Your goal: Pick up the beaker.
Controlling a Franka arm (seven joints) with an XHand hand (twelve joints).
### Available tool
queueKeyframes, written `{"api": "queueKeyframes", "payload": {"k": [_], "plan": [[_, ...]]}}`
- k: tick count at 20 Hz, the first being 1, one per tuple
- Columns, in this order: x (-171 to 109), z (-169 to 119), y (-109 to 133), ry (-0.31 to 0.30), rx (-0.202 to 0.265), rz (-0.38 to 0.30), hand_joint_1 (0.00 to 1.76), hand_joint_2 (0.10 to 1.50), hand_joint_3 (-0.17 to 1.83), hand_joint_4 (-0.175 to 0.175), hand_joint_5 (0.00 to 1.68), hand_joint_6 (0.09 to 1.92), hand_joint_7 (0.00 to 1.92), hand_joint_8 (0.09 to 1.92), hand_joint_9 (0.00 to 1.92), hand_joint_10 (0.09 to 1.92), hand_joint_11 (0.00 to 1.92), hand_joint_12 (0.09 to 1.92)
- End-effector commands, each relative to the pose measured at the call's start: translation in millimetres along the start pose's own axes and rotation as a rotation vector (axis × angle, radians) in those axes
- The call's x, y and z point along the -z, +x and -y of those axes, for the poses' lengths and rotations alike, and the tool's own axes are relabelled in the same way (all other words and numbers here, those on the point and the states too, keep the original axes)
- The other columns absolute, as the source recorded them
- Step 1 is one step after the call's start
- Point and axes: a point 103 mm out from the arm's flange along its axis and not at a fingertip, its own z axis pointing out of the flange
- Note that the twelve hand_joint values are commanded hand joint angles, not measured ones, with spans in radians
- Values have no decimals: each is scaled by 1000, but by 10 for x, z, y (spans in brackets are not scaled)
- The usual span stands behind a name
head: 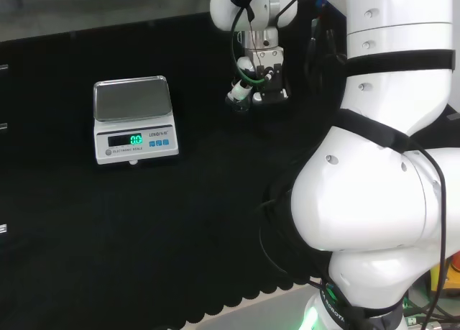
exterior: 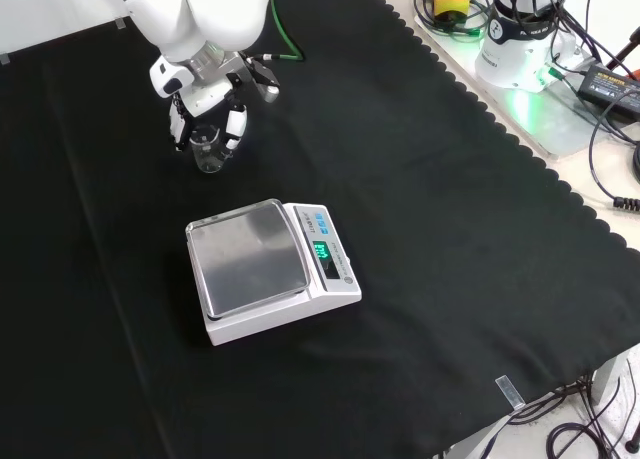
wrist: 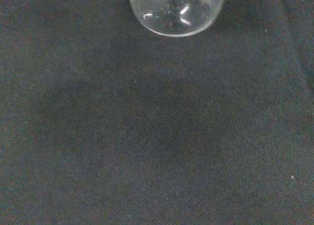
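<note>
So the hand (exterior: 208, 107) is down at the beaker (exterior: 207, 151), fingers curled in around it on both sides in the front view. It's clear glass, so I can't really tell if they're actually touching it yet. The beaker looks like it's standing on the cloth (exterior: 420, 179), just beyond the scale (exterior: 270, 269). So I'd say the reach is done, the grip maybe, and the lift is what's left.

Head cam sits behind the arm, front cam faces it; both catch the scale (head: 134, 119) (exterior: 270, 269) near the hand (exterior: 208, 104). Wrist cam's right above the cloth (wrist: 157, 137).
</note>
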Motion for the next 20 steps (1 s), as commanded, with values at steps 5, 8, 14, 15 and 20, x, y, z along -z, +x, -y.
{"api": "queueKeyframes", "payload": {"k": [5,8,14,15,20], "plan": [[197,34,116,-5,2,58,947,840,512,-163,892,261,804,643,1020,462,1097,961],[272,71,164,6,7,65,981,841,528,-174,883,308,817,656,1110,384,1257,838],[428,172,269,35,14,83,1006,837,541,-175,874,351,846,674,1195,329,1359,763],[461,194,294,42,15,85,1008,835,545,-175,872,358,853,675,1210,320,1372,752],[608,297,445,53,21,98,1017,827,562,-175,868,386,884,682,1270,286,1433,708]]}}
